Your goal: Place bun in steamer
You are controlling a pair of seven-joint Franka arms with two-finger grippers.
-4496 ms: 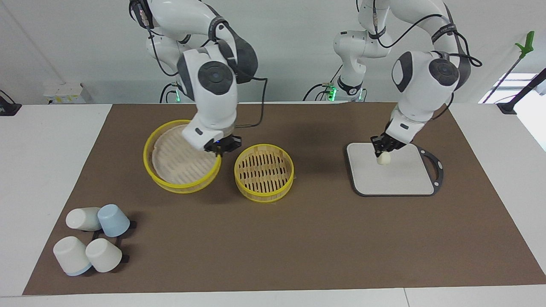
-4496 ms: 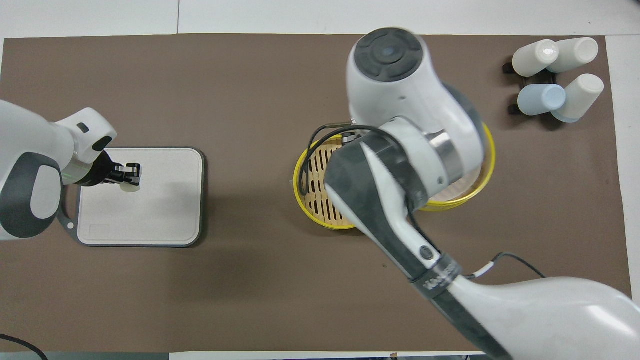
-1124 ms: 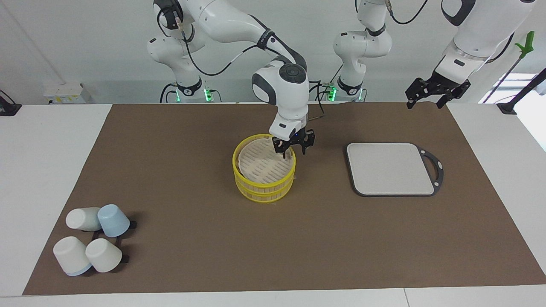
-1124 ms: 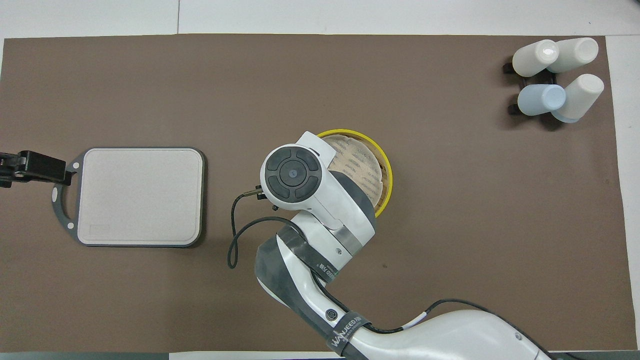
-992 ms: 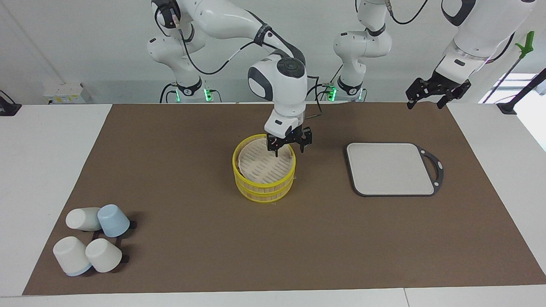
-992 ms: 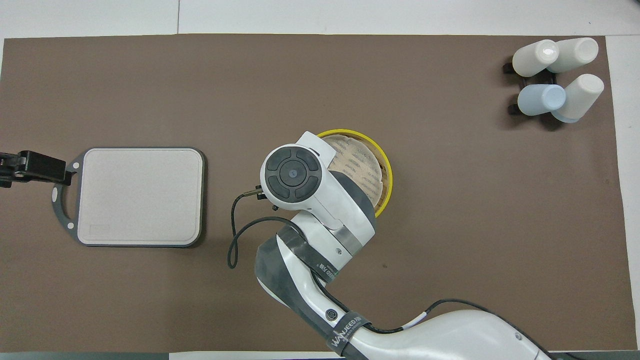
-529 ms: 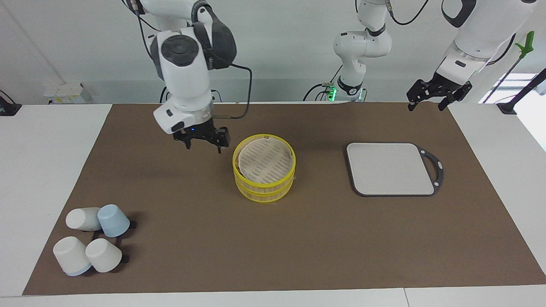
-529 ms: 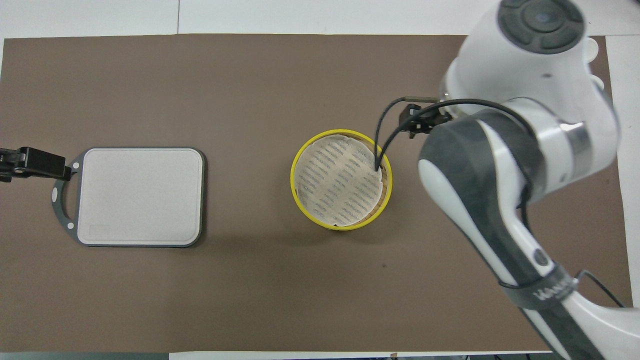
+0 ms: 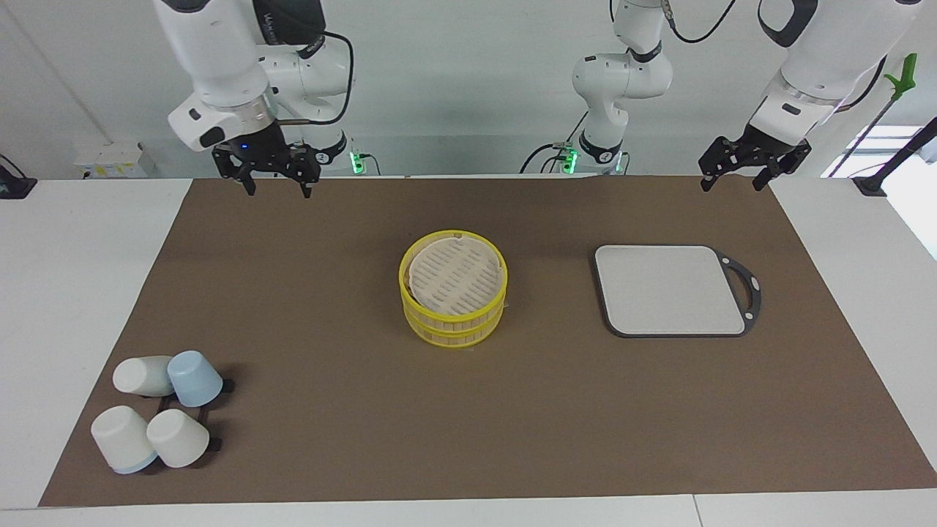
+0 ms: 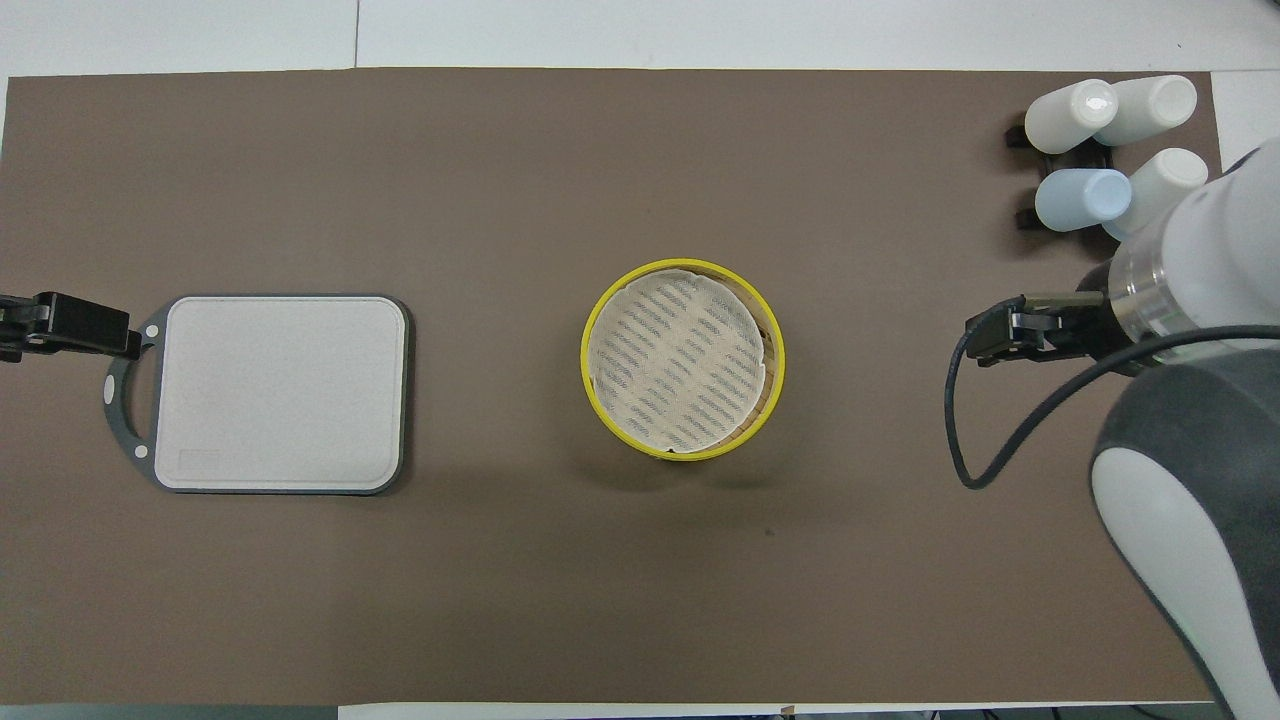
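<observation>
From the facing camera, my right hand (image 9: 271, 176) hangs raised over the mat's edge nearest my bases, at the right arm's end of the worktop (image 9: 95, 256), fingers spread wide and holding nothing. My left hand (image 9: 754, 165) hangs over the same edge at the left arm's end, also spread wide and empty. The steamer (image 9: 454, 289) sits mid-mat with its slotted lid (image 9: 454, 274) on top; the bun is out of sight. The grey cutting board (image 9: 670, 289) lies bare beside it, and four cups (image 9: 157, 410) cluster at the corner farthest from me.

From overhead, the lid (image 10: 680, 360) covers the steamer (image 10: 595, 395). My left hand (image 10: 60, 325) shows beside the board's handle (image 10: 118, 400). My right hand (image 10: 1010, 335) is only partly seen.
</observation>
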